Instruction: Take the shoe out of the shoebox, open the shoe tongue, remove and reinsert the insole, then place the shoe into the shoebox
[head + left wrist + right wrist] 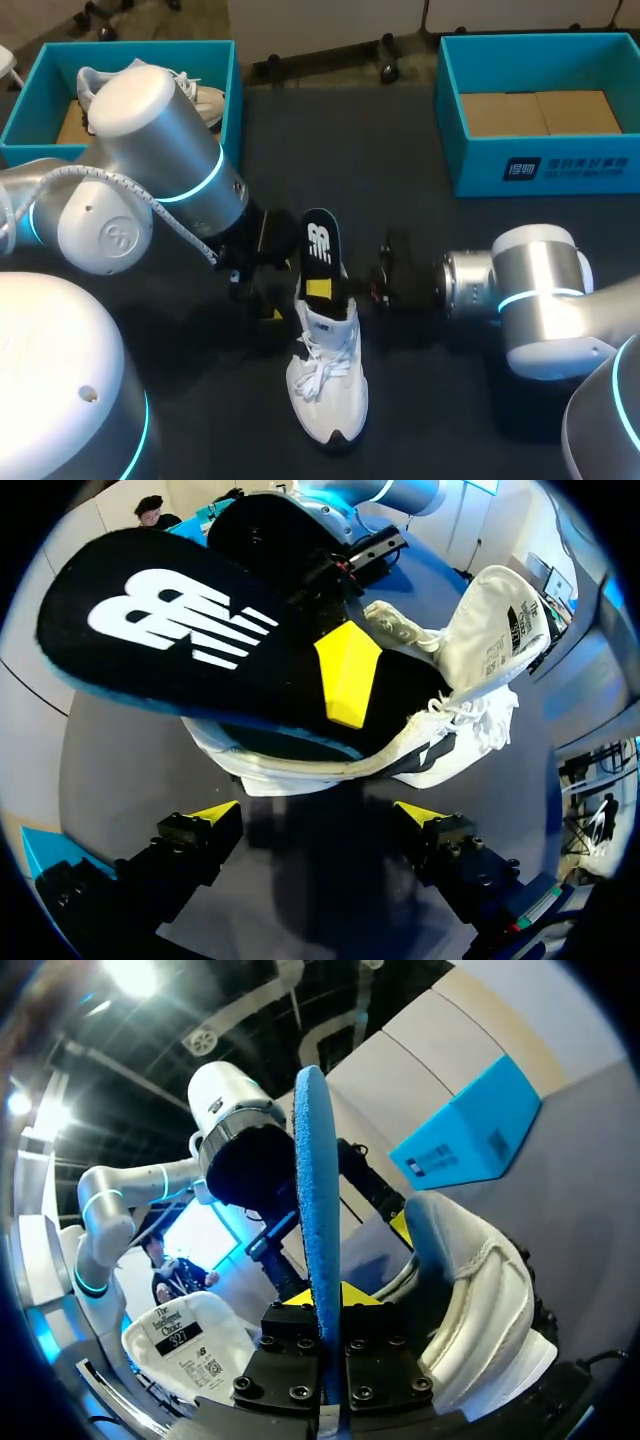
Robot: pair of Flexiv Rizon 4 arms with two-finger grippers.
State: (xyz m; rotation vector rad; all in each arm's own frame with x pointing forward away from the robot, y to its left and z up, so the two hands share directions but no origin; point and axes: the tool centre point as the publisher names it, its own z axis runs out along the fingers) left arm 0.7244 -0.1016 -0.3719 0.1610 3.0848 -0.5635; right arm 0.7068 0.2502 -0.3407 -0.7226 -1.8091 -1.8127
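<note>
The white shoe [327,385] is pictured lying on the dark table [420,190], well apart from both boxes, with its toe towards the near edge and its laces loose. The tongue [500,610] is seen folded forward, away from the opening.

The black insole [320,248] is shown partly drawn out: its lower end is tucked in the shoe and the rest is raised above the heel, logo face up. In the right wrist view it is seen edge-on, its blue underside showing. There it is clamped between the two fingers of the right gripper [335,1305], one finger pressed to each face.

The right arm is brought in from the right side of the table, and its wrist is held level with the shoe's heel.

The left gripper [318,812] is held just beside the shoe on the other side, its yellow-tipped fingers [215,812] spread wide apart and nothing gripped. From its wrist view the shoe's side and the insole's logo face are seen straight ahead of the fingers. Whether a fingertip is touching the shoe cannot be told.

A blue box [225,70] stands at the far left corner, partly hidden by the left arm, and a second white shoe [205,100] is seen inside it. Another blue box [540,165], with a cardboard floor, stands at the far right.
</note>
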